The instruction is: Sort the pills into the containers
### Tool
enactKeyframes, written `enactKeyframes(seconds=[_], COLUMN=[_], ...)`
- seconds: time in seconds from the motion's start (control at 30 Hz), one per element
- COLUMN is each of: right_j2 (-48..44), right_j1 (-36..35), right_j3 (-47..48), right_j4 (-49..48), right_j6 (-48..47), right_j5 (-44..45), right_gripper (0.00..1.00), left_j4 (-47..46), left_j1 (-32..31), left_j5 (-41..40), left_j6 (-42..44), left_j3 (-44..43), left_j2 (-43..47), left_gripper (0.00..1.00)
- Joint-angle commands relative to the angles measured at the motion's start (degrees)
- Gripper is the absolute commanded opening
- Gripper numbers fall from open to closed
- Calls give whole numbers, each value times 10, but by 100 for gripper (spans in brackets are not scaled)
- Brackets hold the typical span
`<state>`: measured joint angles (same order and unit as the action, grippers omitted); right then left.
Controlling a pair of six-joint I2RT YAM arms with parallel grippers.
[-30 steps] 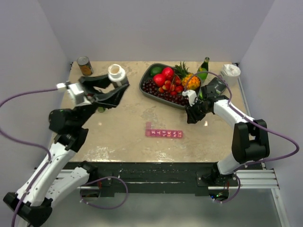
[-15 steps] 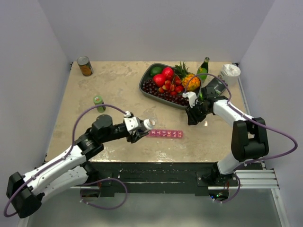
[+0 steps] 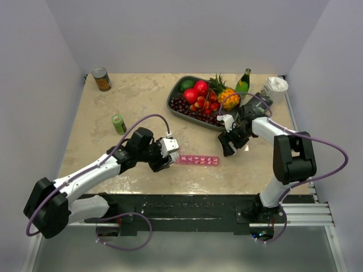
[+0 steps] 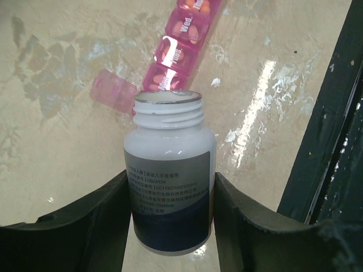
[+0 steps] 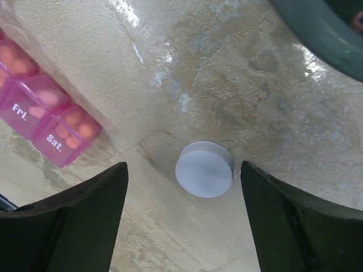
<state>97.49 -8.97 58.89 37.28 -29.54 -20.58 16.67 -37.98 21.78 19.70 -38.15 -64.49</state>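
Lowered from high above, the left gripper (image 4: 170, 190) clamped the uncapped bottle (image 4: 168, 141) just short of the containers (image 4: 180, 34), table edge (image 4: 317, 141) close on its right, while the right gripper (image 5: 182, 165) gaped empty around the cap (image 5: 204, 169).

A beige, marbled table (image 3: 142, 93), glossy with soft patches of glare, stands boxed in by plain pale lavender-grey walls (image 3: 187, 34) at the back and on both sides, its near edge bordered by a black metal rail (image 3: 187, 205).
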Motion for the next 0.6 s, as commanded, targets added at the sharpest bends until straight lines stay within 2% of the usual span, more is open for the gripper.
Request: enactKeyframes(seconds=[0.0,0.07,0.13,0.57], right_j2=[-37,-49,-55,-71], right_j1=[2,2,2,2], right_j3=[9,7,8,8], right_j4=[15,15,13,12], right_j6=[-11,-12,-13,-17], right_j5=[0,0,-2,-14], right_gripper=[89,96,99,99], left_j4=[39,49,58,126], left_j1=[3,3,3,3], left_j5=[1,2,-1,-6], left_j6=[4,-1,-5,-61], left_j3=[-46,-57,-71,-130], left_j2=[-34,-51,-63,-139], left_gripper=[0,0,0,0])
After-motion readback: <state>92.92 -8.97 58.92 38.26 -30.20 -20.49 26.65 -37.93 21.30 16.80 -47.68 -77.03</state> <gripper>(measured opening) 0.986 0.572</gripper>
